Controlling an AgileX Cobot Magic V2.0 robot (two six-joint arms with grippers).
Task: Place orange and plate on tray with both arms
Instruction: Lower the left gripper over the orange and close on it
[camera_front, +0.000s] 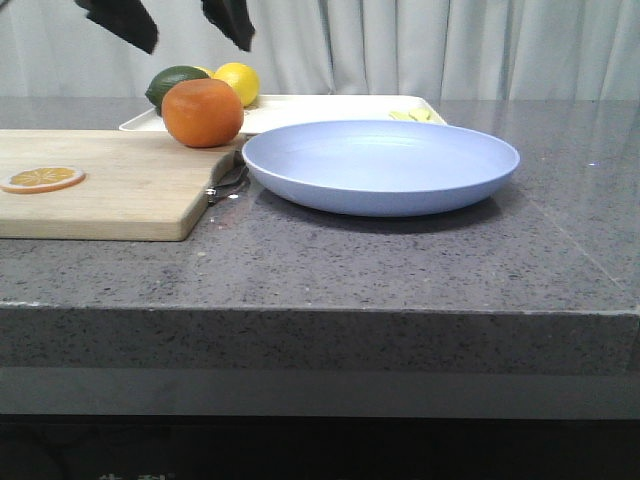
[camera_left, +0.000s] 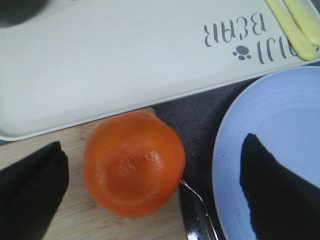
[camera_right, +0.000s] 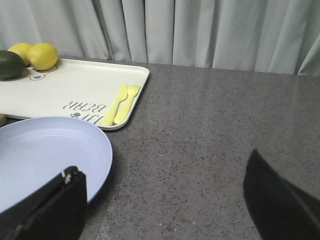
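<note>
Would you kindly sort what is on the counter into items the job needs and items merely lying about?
Needed:
orange
plate
tray

Lying about:
cutting board
orange slice
lemon
avocado
yellow cutlery

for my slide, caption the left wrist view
Open left claw hovers over the orange on the cutting board, beside plate and tray.
</note>
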